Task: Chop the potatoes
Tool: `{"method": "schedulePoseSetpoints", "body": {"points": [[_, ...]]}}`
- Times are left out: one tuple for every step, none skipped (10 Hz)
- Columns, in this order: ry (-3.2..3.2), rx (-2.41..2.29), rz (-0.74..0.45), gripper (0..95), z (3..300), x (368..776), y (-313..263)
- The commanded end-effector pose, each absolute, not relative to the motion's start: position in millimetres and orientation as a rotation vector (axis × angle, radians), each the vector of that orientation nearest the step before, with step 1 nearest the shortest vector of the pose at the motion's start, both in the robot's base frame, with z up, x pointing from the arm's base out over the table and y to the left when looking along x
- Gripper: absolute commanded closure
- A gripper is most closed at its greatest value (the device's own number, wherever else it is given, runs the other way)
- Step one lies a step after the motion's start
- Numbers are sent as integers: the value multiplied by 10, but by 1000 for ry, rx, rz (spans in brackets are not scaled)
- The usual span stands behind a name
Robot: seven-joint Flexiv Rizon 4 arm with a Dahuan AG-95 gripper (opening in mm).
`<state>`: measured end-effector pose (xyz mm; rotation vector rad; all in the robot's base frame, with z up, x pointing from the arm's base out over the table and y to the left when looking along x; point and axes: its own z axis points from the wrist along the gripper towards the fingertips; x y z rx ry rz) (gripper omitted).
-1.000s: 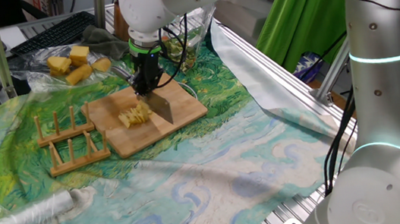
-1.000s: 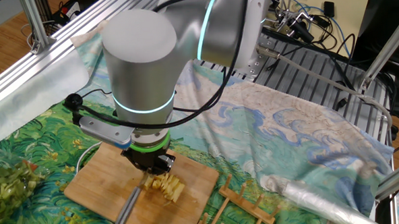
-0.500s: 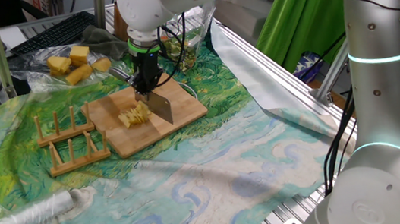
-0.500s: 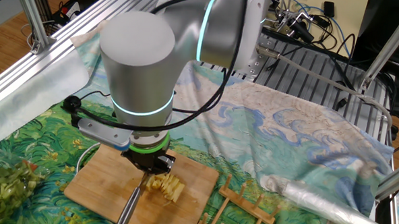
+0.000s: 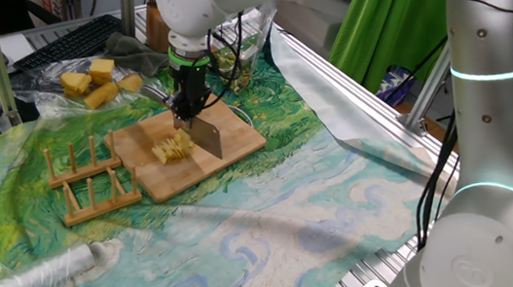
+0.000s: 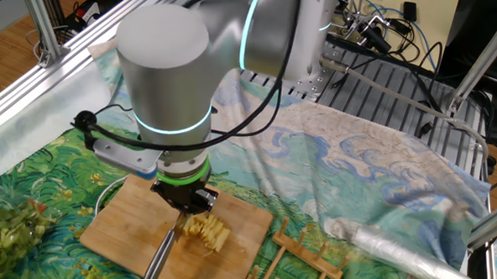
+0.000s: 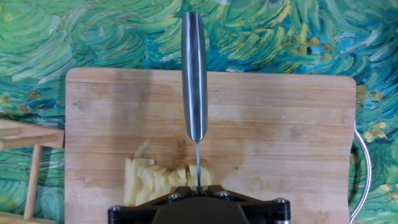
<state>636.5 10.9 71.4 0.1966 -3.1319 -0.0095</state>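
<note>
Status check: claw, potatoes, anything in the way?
Claw shut on knife. Potatoes sliced, on board, blade down among them. Nothing blocking.

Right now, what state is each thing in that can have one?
Tool: shut on the knife, pointing down.
Knife: upright on its edge, blade down in the potato.
Potato: cut into thin slices, clustered on the board.
Board: flat on the cloth, mostly bare.
Yellow chunks: uncut, off the board.
Racks: empty, beside the board.
</note>
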Motion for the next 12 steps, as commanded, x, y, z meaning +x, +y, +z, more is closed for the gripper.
{"method": "schedulePoseSetpoints", "body": {"points": [[-3132, 192, -6, 950, 756, 6347, 103], [-3130, 190, -2, 950, 789, 6328, 95], [-3132, 190, 0, 950, 806, 6319, 91], [-3144, 195, 0, 950, 797, 6317, 96], [-3158, 196, 11, 950, 728, 6322, 122], [-3177, 194, 26, 950, 547, 6333, 176], [-3187, 193, 28, 950, 462, 6340, 199], [-3194, 188, 39, 950, 352, 6368, 221], [-3193, 184, 44, 950, 372, 6364, 217], [-3182, 182, 46, 950, 406, 6352, 212], [-3173, 187, 52, 950, 422, 6348, 209], [-3168, 184, 42, 950, 436, 6344, 209]]}}
